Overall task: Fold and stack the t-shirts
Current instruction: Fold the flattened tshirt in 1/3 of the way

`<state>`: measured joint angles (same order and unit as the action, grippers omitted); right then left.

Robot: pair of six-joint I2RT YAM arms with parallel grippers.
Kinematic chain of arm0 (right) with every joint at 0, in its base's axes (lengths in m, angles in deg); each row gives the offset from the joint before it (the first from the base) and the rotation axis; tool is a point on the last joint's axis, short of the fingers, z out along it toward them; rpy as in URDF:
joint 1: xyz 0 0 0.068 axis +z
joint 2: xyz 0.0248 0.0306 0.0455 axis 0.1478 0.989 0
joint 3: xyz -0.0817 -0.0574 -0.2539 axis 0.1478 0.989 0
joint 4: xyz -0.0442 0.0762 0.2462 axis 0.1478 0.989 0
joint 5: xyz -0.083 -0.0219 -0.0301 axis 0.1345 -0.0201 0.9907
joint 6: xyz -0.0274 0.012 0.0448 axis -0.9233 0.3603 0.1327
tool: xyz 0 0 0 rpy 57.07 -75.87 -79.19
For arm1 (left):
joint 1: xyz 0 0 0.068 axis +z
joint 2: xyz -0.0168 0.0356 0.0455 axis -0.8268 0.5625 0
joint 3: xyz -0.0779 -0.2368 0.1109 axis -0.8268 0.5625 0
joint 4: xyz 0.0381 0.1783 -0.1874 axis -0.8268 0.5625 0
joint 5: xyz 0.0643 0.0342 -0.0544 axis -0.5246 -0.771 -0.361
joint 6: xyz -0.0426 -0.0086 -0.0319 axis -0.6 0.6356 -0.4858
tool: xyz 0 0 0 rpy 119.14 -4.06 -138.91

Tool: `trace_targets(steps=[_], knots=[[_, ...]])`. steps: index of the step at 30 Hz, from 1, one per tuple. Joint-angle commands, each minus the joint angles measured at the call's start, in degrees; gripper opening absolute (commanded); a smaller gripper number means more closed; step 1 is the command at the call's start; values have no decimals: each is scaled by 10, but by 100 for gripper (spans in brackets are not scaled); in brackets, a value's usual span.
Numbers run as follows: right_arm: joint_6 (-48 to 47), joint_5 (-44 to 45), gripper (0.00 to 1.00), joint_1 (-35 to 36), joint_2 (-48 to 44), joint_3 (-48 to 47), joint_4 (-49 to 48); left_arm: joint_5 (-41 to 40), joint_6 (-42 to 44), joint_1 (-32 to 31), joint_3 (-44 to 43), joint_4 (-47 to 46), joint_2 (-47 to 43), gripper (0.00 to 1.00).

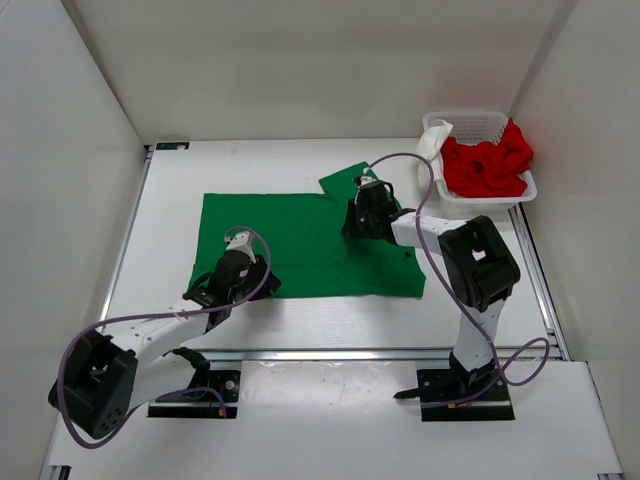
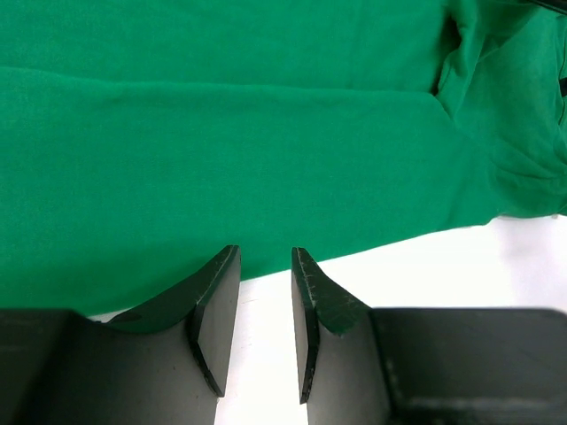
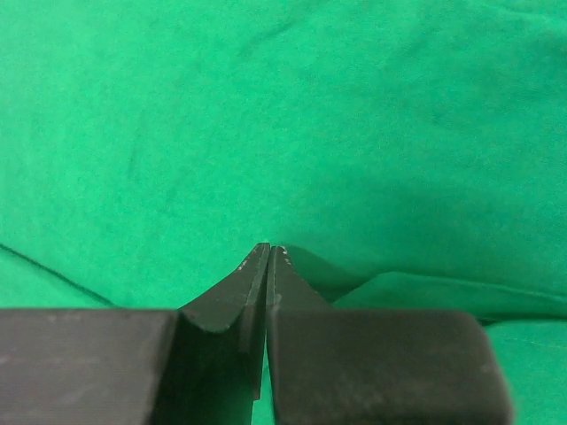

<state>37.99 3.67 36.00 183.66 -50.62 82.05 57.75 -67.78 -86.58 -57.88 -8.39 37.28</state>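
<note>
From above, we are seeing the green t-shirt (image 1: 300, 245) lying flat mid-table, soft and matte. The red t-shirt (image 1: 487, 165) and white t-shirt (image 1: 432, 142) are sitting crumpled in the mesh basket (image 1: 472, 117), far right, so we are judging this the first t-shirt to be folded. Left wrist: the left gripper (image 2: 263, 266) is hovering half open at the near hem, holding nothing and needing to close on it. Right wrist: the right gripper (image 3: 268, 252) is pressing shut on green cloth — whether pinching any, we cannot tell
</note>
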Motion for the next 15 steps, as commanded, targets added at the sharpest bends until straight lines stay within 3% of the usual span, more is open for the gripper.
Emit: trace_targets(steps=[1,10,15], knots=[[-10,18,0,11,-19,-12,-5,0,3,5,10,3,-17,41],[-1,27,2,-8,-189,161,-62,-14,8,-19,-17,1,5,41],[-1,4,1,-1,-152,156,-56,-14,2,-25,-21,-7,16,41]])
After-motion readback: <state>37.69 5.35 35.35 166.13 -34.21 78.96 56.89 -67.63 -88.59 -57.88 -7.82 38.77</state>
